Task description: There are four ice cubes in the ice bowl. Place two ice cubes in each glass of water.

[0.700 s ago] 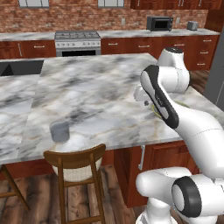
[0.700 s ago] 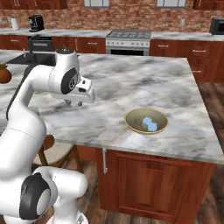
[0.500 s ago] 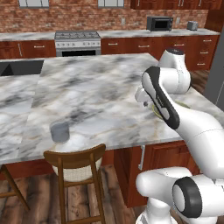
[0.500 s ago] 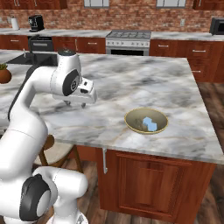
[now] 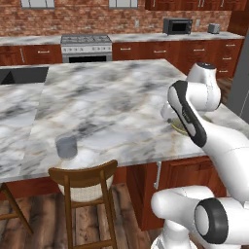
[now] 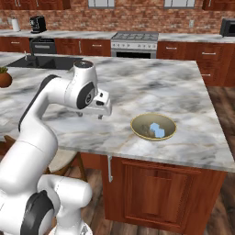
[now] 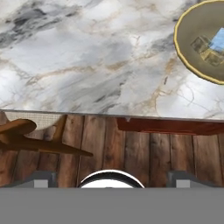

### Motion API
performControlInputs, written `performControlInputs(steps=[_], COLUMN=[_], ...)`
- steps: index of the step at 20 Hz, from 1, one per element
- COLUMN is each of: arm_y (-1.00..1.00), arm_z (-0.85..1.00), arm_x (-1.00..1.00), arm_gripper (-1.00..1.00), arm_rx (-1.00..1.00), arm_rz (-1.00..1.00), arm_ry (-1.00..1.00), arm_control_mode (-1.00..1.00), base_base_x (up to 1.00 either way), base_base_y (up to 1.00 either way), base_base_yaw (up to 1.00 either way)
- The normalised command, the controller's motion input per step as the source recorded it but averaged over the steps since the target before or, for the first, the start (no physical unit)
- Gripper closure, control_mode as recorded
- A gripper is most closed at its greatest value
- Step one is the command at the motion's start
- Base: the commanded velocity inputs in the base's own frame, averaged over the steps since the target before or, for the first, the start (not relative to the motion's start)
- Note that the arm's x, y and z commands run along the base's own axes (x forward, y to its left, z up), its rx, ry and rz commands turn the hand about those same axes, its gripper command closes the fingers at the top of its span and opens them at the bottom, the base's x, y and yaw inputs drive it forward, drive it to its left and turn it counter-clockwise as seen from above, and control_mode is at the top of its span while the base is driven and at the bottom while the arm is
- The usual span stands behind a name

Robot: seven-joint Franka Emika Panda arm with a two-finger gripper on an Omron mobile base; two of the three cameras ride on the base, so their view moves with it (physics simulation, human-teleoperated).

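Your gripper [image 6: 90,114] hangs just above the marble counter [image 6: 151,87], near its front edge, with the jaws spread wide and nothing between them. In the right base view the two dark fingertips [image 6: 100,116] point down at bare stone, not touching anything. The bowl [image 6: 153,126] sits on the counter to the gripper's right, apart from it and also near the front edge; in the hand view you see its yellow rim [image 7: 186,57] cut off at the upper right corner. The ice cubes [image 6: 156,130] lie inside the bowl — some pale blue, others clear and brownish-grey, bunched together, and you cannot count them cleanly from these pictures. In the left base view the arm covers most of the bowl [image 5: 178,127], so only a sliver of rim shows beside the elbow. One glass [image 5: 66,147] stands well off to the gripper's left, close to the front edge of the counter, upright, just above a wooden stool [image 5: 85,181]. A potted plant [image 6: 4,77] sits far to the left — beyond it the sink [image 6: 43,62] is set into the counter.
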Motion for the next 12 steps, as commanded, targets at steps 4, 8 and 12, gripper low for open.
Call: performControlInputs(steps=[4, 8, 12], arm_y=[-0.44, -0.46, -0.42], arm_z=[-0.15, -0.19, -0.17], arm_x=[0.02, 0.15, 0.31], arm_gripper=[-1.0, -1.0, -1.0], arm_rx=[0.0, 0.0, 0.0], arm_rz=[0.0, 0.0, 0.0], arm_ry=[0.0, 0.0, 0.0], arm_control_mode=[-1.0, -1.0, -1.0], base_base_x=[0.0, 0.0, 0.0], base_base_y=[0.0, 0.0, 0.0], base_base_yaw=[0.0, 0.0, 0.0])
